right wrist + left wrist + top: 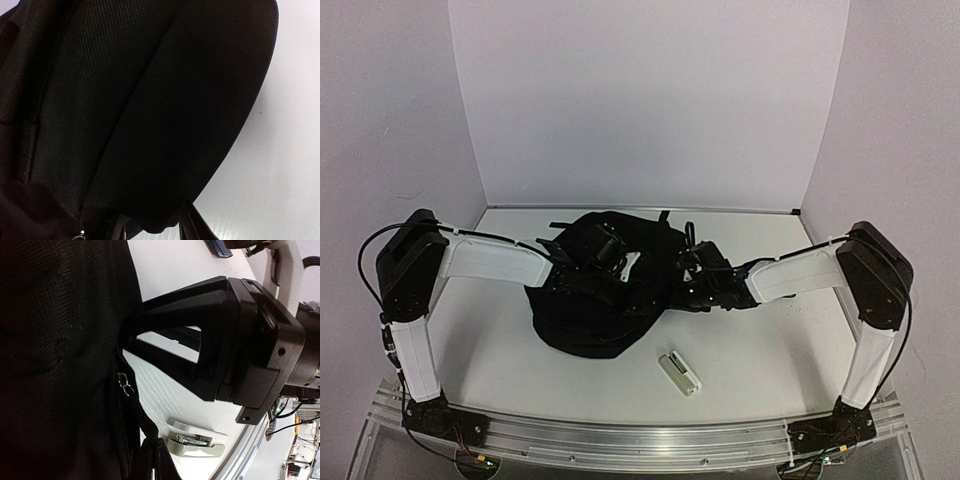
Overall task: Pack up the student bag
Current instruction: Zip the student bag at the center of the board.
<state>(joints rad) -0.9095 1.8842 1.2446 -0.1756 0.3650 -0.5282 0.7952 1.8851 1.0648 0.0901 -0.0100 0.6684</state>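
We are finding the right gripper [155,226] open around the large black fabric backpack's [582,322] edge, with white table [775,350] lying open alongside; the left gripper's [608,247] grip we cannot tell.

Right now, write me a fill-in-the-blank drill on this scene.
1. The bag is ___ in colour.
2. The table under it is ___ in colour.
3. The stapler lies on the table, nearer the ___ arm's base than the other's.
Missing words: black; white; right.
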